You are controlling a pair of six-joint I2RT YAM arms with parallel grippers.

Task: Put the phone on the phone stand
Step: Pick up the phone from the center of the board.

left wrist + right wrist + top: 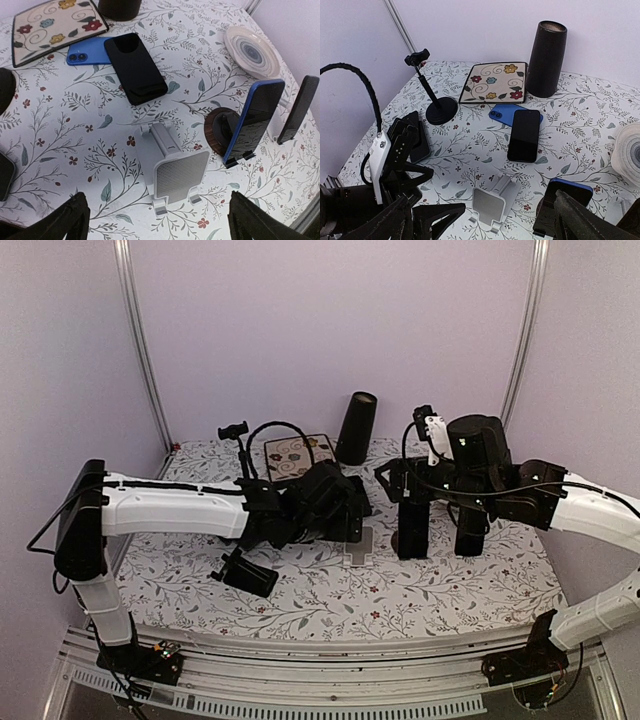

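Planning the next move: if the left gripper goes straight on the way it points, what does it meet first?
Probably the empty white stand, centred between the open left gripper's fingers; the black phone lies beyond it. Depth is unclear.

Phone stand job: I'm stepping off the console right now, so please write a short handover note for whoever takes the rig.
Left pincer: open, empty, hovering over the white stand.
Right pincer: open, empty.
Things: black phone lies flat, overlapping a blue phone that is also flat.
Done: a blue-cased phone stands upright on the round wooden stand.
Left: the white stand is empty; probably pick up a flat phone and set it there.
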